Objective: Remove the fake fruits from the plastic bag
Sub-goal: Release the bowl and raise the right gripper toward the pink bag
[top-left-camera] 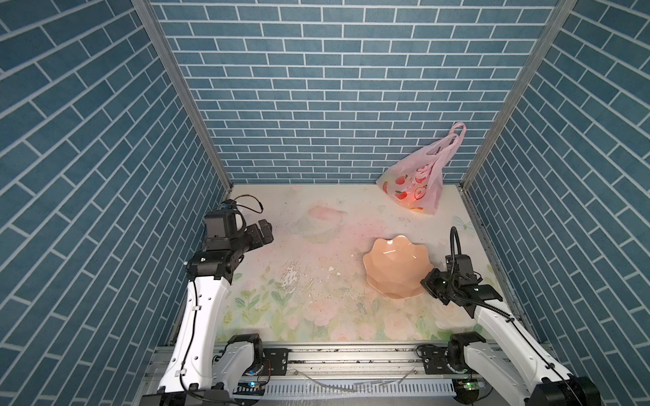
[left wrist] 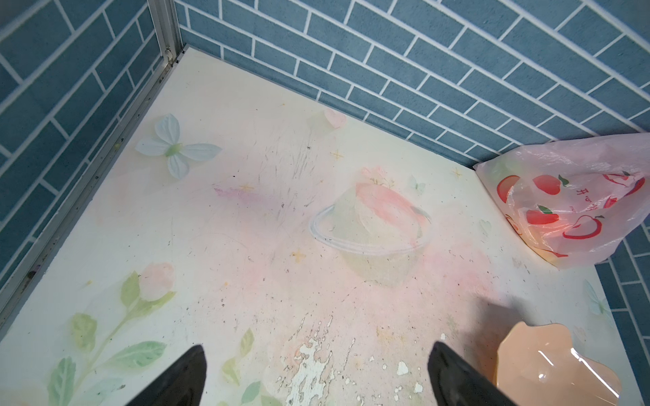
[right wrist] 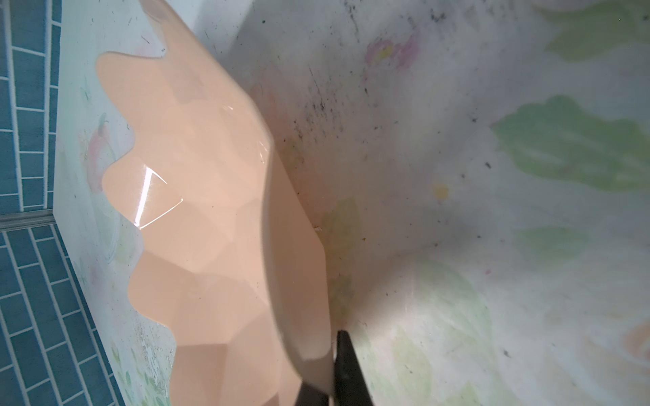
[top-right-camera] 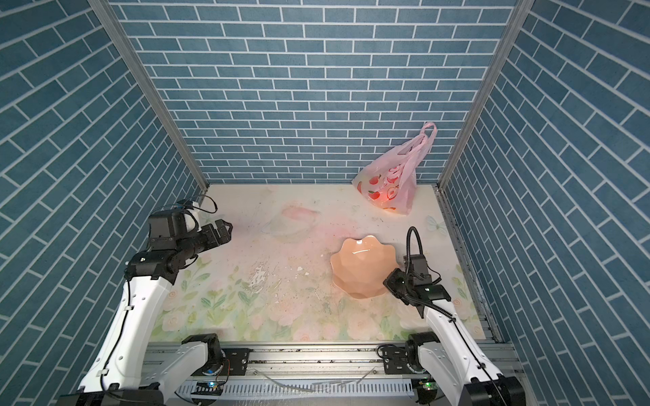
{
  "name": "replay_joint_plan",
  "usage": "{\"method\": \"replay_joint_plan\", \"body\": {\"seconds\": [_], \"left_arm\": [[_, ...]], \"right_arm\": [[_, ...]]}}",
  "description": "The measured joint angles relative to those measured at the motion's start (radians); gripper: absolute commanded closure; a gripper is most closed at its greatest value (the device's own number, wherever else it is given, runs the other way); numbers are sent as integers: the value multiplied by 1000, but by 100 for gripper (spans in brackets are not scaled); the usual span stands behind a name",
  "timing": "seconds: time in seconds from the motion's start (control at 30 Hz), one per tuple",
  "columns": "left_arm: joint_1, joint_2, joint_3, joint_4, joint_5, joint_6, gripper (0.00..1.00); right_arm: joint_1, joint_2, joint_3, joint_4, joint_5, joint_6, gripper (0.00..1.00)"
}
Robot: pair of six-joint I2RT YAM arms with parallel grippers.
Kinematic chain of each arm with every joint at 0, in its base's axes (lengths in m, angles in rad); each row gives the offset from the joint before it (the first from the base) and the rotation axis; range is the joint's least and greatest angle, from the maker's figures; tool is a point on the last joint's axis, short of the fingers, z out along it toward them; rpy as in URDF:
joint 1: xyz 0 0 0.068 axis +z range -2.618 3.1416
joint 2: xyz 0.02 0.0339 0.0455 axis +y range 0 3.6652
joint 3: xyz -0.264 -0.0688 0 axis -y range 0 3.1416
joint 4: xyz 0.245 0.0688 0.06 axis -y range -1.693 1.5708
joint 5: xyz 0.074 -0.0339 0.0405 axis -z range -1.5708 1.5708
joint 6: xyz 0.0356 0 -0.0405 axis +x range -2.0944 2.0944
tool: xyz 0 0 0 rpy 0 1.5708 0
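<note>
1. Bowl (top-left-camera: 394, 267) nearest: peach, scalloped, empty, its rim pinched tight in the closed right gripper (top-left-camera: 426, 285).
2. Further out, the left gripper (top-left-camera: 262, 233) hangs over the table (top-left-camera: 316, 253), jaws spread wide, holding nothing.
3. Far back in the right corner, the plastic bag (top-left-camera: 416, 179) leans on the wall, handles up, well apart from both grippers.
4. No fake fruits are out yet, so the whole job looks ahead. The bag is thin, crinkly and pale pink with red prints, and something reddish glows low inside.

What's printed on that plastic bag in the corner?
Red fruit pictures on the pale pink plastic bag, clearest in the left wrist view.
</note>
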State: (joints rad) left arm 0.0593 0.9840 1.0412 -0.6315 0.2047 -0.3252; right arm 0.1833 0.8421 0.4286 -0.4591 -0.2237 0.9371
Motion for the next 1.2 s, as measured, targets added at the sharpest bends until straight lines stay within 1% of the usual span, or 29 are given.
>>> {"method": "replay_joint_plan", "body": {"seconds": [0.13,0.27,0.47,0.53,0.63,0.73,0.83,0.93,1.03,1.13,1.2], "left_arm": [[0,12,0,0,8,0,1],[0,16,0,0,15,0,1],[0,16,0,1,33,-2,1],[0,18,0,3,45,-4,1],[-2,26,0,13,64,-8,1],[-24,42,0,20,68,-14,1],[-88,68,10,14,52,-18,1],[-196,96,35,6,14,-21,1],[-316,128,70,3,-30,-25,1],[-399,187,120,10,-77,-28,1],[-449,259,157,27,-100,-31,1]], "right_arm": [[-11,-31,-11,-17,10,-2,85],[-24,-53,-28,-87,41,-10,76],[-31,-85,-28,-149,72,-27,64],[-32,-93,-26,-174,88,-34,62],[-33,-109,0,-228,128,-46,59],[-34,-127,55,-276,181,-64,53],[-34,-118,131,-294,239,-93,49],[-34,-65,209,-288,284,-139,47],[-35,34,279,-250,316,-198,47],[-35,166,343,-179,332,-263,47],[-35,256,393,-127,345,-306,47]]}}
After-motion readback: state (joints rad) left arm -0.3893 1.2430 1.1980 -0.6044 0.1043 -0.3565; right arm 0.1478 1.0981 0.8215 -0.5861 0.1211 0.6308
